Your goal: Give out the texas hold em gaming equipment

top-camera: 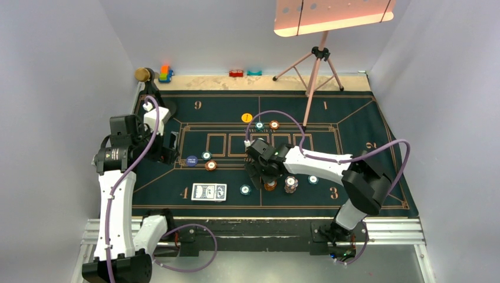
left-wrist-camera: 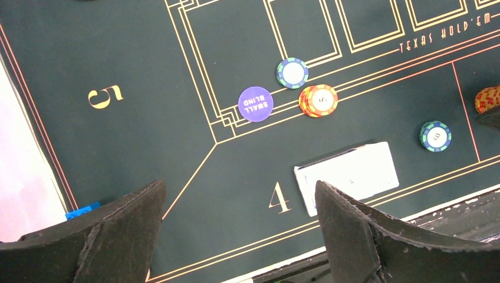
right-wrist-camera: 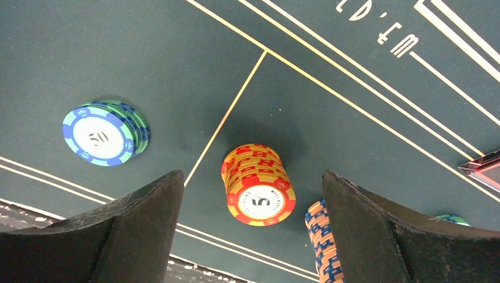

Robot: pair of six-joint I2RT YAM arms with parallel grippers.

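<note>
A white card deck (top-camera: pixel 209 191) (left-wrist-camera: pixel 346 174) lies on the green mat by the number 4. Chips are spread over the mat: teal chips (top-camera: pixel 245 189), an orange stack (top-camera: pixel 270 185) (right-wrist-camera: pixel 257 188) and a peach-and-blue stack (top-camera: pixel 290 184) (right-wrist-camera: pixel 323 242). My right gripper (top-camera: pixel 260 169) (right-wrist-camera: pixel 252 174) is open, hanging just above the orange stack, which stands between its fingers untouched. A teal stack (right-wrist-camera: pixel 105 132) lies to its left. My left gripper (top-camera: pixel 171 147) (left-wrist-camera: pixel 240 186) is open and empty over the mat near the purple small-blind button (left-wrist-camera: pixel 256 104) (top-camera: pixel 191 160). A yellow button (top-camera: pixel 247 117) lies further back.
A teal chip (left-wrist-camera: pixel 292 72) and an orange stack (left-wrist-camera: pixel 318 100) sit beside the small-blind button. Two more chips (top-camera: pixel 266 125) lie near the yellow button. A pink tripod (top-camera: pixel 312 71) stands at the mat's far edge. Toy blocks (top-camera: pixel 165 73) (top-camera: pixel 236 73) line the back.
</note>
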